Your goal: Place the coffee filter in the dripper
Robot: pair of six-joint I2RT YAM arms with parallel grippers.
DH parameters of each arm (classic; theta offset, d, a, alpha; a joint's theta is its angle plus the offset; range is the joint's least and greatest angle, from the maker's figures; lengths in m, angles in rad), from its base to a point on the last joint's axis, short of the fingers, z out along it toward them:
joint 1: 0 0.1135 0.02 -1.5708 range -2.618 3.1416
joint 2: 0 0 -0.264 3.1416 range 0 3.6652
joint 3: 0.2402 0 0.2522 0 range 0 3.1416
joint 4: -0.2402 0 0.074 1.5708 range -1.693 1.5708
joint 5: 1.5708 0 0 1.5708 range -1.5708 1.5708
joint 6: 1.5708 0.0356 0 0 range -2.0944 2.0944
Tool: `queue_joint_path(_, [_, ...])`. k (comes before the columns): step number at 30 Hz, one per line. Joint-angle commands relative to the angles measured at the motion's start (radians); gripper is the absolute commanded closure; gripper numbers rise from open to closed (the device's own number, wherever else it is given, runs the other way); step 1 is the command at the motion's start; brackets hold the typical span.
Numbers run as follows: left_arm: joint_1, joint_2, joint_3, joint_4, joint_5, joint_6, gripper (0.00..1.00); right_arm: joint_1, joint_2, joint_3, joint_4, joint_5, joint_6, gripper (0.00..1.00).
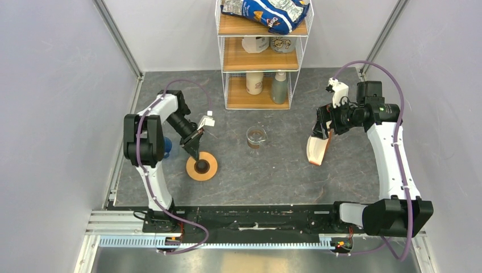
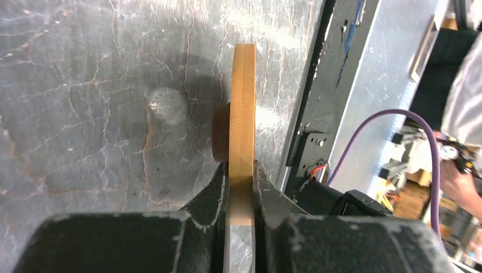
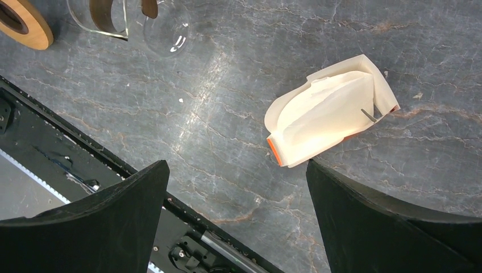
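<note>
Barely begun. Clenching ring (image 2: 242, 102) in left claw (image 2: 241, 170); hovering right claw (image 3: 236, 165), released, over bundle (image 3: 295, 102). Filter (image 3: 332, 111) unpulled, in bundle; dripper (image 1: 166, 147) on surface (image 1: 273, 170) beside left arm (image 1: 149, 136). To do: pull filter, seat it.

Below me, the grey stone-patterned tabletop (image 1: 284, 170) carries rust-brown veins. The flat orange-tan ring (image 2: 242, 114) is uniform in tone, darker brown at its hole. The small dark blue ribbed cone cup (image 1: 166, 147); the cream-white paper bundle (image 3: 329, 116), orange-edged. My right gripper (image 3: 236, 165) is matte black, its cable (image 1: 366, 62) purple.
</note>
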Motion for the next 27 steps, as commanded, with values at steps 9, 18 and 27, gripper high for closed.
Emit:
queue_joint_path(9, [0.001,-0.329,0.163,-0.062,0.268,-0.389,0.98,0.003,-0.054,0.042,0.07,-0.103,0.265,0.01])
queue_joint_path(18, [-0.108,-0.553,-0.003,0.818,0.502,-1.477,0.98,0.014,-0.098,-0.117,0.379,-0.375,0.716,0.01])
queue_joint_path(27, [-0.278,-0.693,-0.476,1.885,0.357,-2.304,0.98,0.165,-0.07,-0.275,0.733,-0.358,1.059,0.1])
